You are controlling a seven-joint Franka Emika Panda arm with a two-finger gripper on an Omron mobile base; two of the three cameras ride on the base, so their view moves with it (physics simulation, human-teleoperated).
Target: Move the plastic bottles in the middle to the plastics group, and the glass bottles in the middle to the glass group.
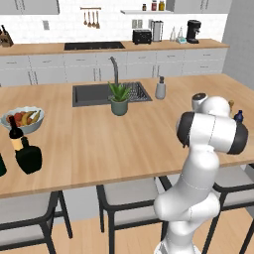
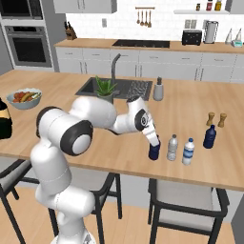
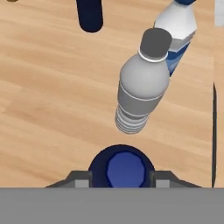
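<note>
Kitchen island (image 2: 71, 138): gripper (image 3: 121, 177) straddling navy bottle (image 2: 154, 150), setting it down, about to let go, grey bottle (image 2: 172, 147) at 3 o'clock beside plastics group (image 2: 188, 151). Black flask (image 1: 29, 156) already near wine bottle (image 1: 16, 135).

place: kitchen | cues: sink (image 1: 94, 94), wall oven (image 2: 28, 46), toaster (image 1: 142, 36)

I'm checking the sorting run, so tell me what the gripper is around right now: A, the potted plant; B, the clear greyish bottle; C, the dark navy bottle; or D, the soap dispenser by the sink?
C: in the hand view the gripper brackets the dark navy bottle, with the clear greyish bottle standing free just beyond it.
</note>
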